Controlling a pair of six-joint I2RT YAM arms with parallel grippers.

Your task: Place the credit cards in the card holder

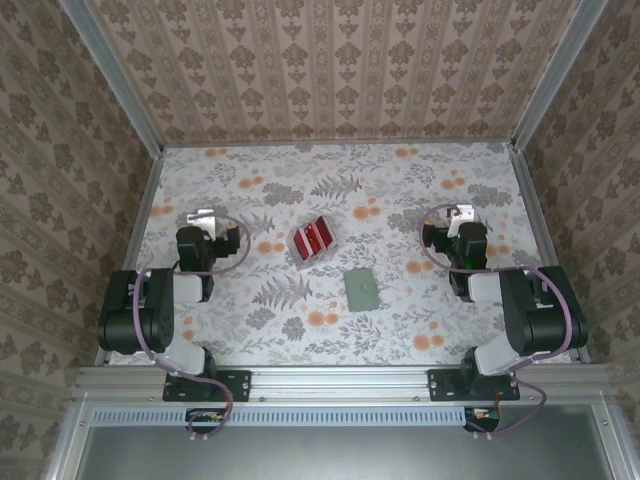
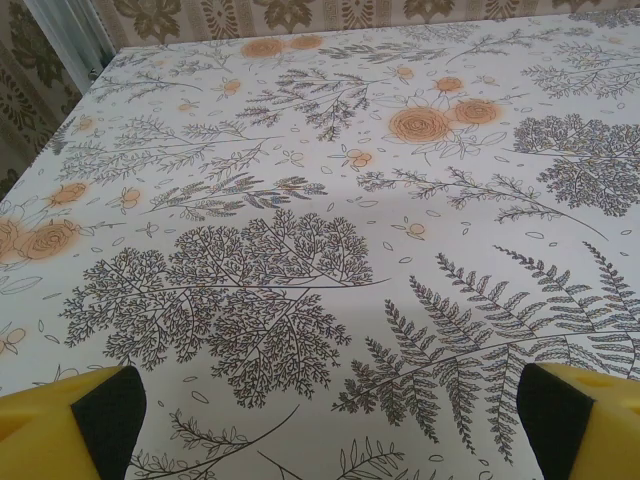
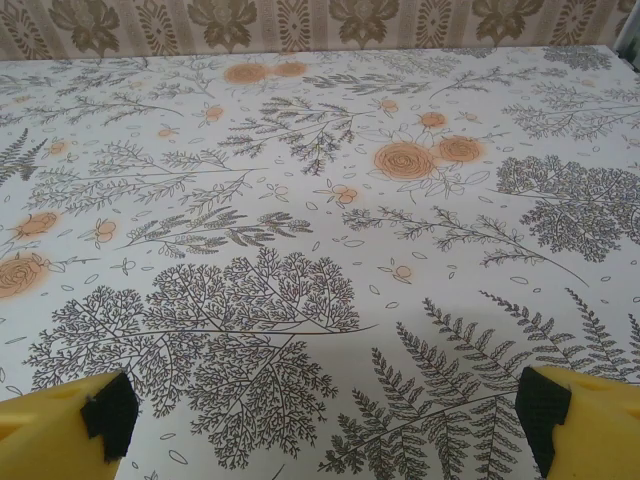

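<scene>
While the left gripper [image 1: 205, 217] and right gripper [image 1: 460, 212] hold jaws apart, the card holder [image 1: 361, 290] lies near-right of the credit cards [image 1: 314, 240].

The credit cards [image 1: 314, 240] lie near the middle of the desk [image 1: 400, 330]. The card holder [image 1: 361, 290] lies apart from them, nearer the arms' bases and a little to the right. The left fingers [image 2: 60, 425] stand well to the left of the cards. The right fingers [image 3: 55, 425] stand well to the right of the holder. Both pairs are over bare desk.
</scene>
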